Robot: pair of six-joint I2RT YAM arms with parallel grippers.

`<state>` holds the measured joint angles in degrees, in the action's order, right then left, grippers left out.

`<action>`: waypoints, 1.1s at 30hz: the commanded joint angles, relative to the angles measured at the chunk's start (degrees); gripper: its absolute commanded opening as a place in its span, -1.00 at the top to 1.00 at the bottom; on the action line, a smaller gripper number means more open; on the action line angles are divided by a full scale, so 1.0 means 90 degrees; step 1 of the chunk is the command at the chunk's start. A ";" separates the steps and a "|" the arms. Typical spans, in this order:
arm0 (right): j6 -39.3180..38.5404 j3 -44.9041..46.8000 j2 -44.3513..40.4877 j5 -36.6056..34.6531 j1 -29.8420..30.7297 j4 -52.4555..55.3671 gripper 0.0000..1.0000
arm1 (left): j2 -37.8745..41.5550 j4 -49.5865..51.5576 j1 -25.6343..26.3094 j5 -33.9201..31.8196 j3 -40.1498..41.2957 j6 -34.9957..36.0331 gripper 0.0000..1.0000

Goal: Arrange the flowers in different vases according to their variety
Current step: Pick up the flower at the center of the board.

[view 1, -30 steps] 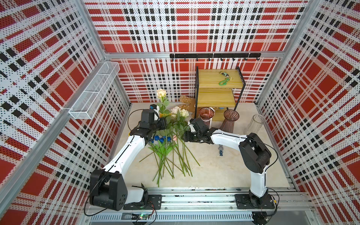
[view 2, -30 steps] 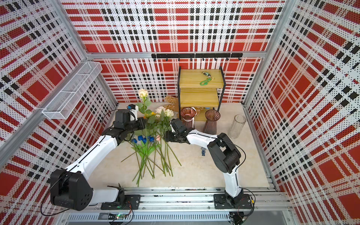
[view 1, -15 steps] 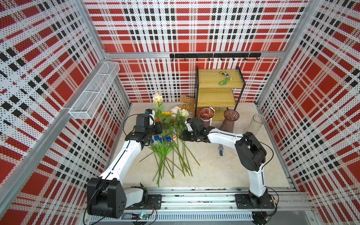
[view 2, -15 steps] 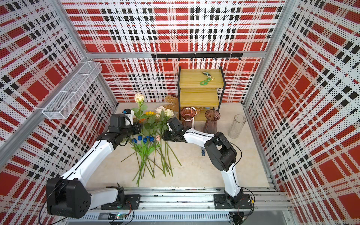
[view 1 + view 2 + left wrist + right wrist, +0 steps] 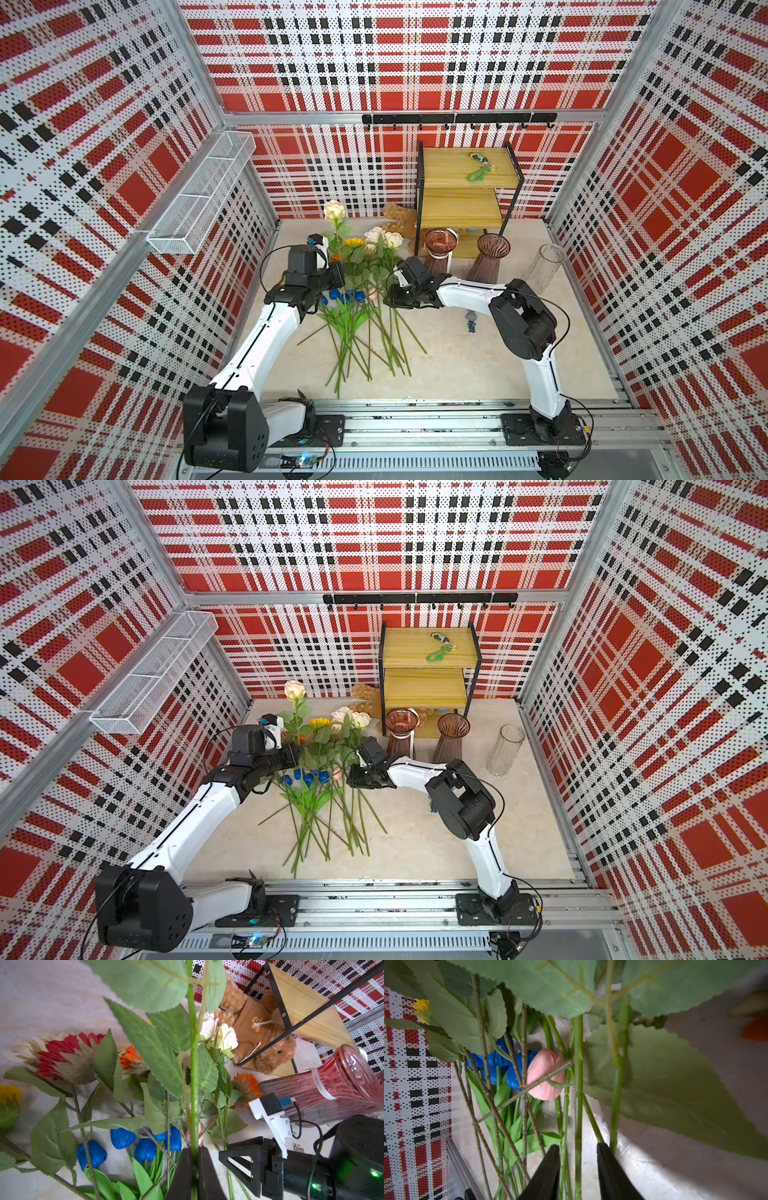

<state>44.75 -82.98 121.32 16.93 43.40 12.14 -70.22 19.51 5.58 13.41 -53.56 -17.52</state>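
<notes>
Left jaws clenched on the cream rose (image 5: 334, 210) stem, bloom raised near the far-left corner of the bench (image 5: 478, 365). Right jaws part-open, straddling several stems (image 5: 578, 1105) of the flower pile (image 5: 353, 328) mid-bench: narrow to one stem before clamping, or the lift drags neighbours.

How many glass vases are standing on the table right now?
3. One ribbed purple vase stands by the wooden shelf, a second ribbed vase beside it, and the clear cylinder vase farther along the same row. None looks hidden.
</notes>
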 commanded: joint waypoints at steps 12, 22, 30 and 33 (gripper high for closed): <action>-0.0041 -0.0299 0.0046 0.0051 0.0066 0.0039 0.81 | 0.0302 0.0049 -0.0044 -0.0042 0.0113 0.0111 1.00; -0.0257 -0.0263 -0.0740 -0.0542 0.0376 0.0573 1.00 | 0.0338 0.0109 -0.0054 -0.0074 -0.0044 0.0141 1.00; -0.0442 -0.0019 -0.1657 -0.0950 0.0675 0.0879 1.00 | 0.0543 0.0179 -0.0185 -0.0120 -0.0229 0.0077 1.00; -0.0610 0.0021 -0.2063 -0.1212 0.0742 0.0934 1.00 | 0.0618 0.0181 -0.0238 -0.0141 -0.0281 0.0022 1.00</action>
<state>41.41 -83.50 106.74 9.43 49.50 19.22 -66.43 21.34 4.16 12.86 -53.87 -17.54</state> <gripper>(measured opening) 0.093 0.086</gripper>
